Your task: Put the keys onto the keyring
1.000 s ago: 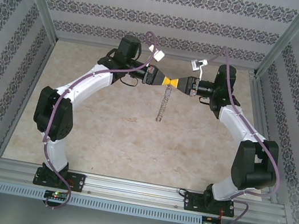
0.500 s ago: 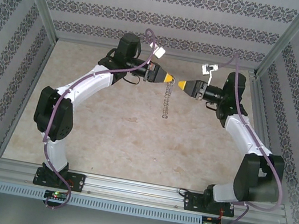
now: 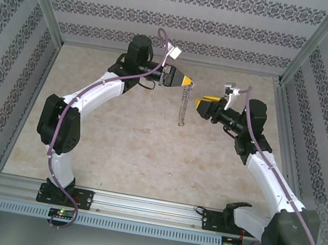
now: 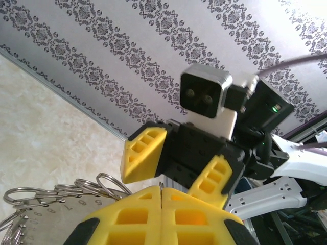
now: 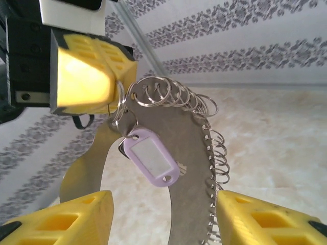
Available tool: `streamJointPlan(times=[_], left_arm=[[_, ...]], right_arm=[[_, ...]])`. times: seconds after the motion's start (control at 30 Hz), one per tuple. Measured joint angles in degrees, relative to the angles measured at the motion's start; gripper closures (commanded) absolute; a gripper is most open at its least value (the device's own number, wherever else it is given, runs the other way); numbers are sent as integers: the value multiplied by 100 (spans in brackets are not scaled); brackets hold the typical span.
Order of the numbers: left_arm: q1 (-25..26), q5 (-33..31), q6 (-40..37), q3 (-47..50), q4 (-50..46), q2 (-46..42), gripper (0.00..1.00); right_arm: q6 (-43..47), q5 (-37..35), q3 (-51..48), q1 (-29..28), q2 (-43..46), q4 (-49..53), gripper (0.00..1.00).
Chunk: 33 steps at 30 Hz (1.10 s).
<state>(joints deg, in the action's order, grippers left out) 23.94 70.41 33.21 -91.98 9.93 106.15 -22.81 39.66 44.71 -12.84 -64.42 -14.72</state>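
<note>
Fingers [image 5: 82, 76] of the left gripper [image 3: 186, 81] clench the keyring [image 3: 183, 109] above the table's [image 3: 114, 152] far edge, a lilac tag [image 5: 152, 159] hanging on it; the open right gripper [image 3: 204, 106] likely must next close in on the tag and its key.

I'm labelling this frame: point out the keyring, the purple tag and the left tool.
keyring [image 5: 196, 194], right wrist view, on its flat grey band.
purple tag [image 5: 149, 155], right wrist view, on its pale window.
left tool [image 3: 188, 83], top view, where its yellow tips meet.

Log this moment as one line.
left gripper: shut on keyring | right gripper: open, apart from keyring | keyring: hanging, purple tag on it
</note>
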Motion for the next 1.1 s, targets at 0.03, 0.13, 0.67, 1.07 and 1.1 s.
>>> streamJointPlan(times=[0.03, 0.13, 0.67, 1.07, 1.1], left_arm=[[0, 7, 31, 2, 17, 0, 100], [2, 9, 118, 13, 129, 0, 100], [2, 101, 330, 37, 343, 0, 100], [7, 116, 485, 114, 614, 0, 100], [7, 114, 503, 136, 643, 0, 100]], right_arm=[[138, -238, 0, -142, 35, 52, 44], [476, -763, 0, -448, 59, 157, 44], [1067, -1303, 546, -769, -511, 205, 47], [1147, -1067, 691, -1069, -640, 166, 100], [1147, -1064, 695, -1102, -643, 166, 100]])
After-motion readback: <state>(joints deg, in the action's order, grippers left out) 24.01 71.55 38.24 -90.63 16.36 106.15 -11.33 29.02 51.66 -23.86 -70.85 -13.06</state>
